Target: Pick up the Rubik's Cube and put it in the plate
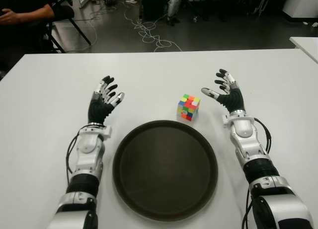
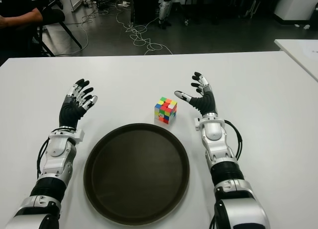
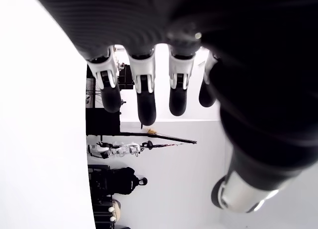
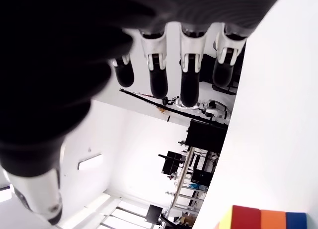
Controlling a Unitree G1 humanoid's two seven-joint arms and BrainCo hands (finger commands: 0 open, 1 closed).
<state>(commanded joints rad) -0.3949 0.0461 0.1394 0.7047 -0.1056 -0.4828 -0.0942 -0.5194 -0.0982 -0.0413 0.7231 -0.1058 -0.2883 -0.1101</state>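
Cube (image 1: 189, 107) just beyond plate (image 1: 134, 189) rim — both hands apart

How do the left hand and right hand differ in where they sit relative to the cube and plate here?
The right hand shows just beside the Rubik's Cube, thumb pointing toward it; the left hand is well away, off to the left of the plate. The right hand reaches slightly farther up the table than the left hand. Both are open, fingers spread, holding nothing.

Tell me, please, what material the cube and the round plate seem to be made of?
Rubik's Cube: probably plastic, with bright, solid-coloured squares. Plate: dark brown, smooth with a dull sheen and a raised rim, likely plastic or coated metal; the look leaves it open.
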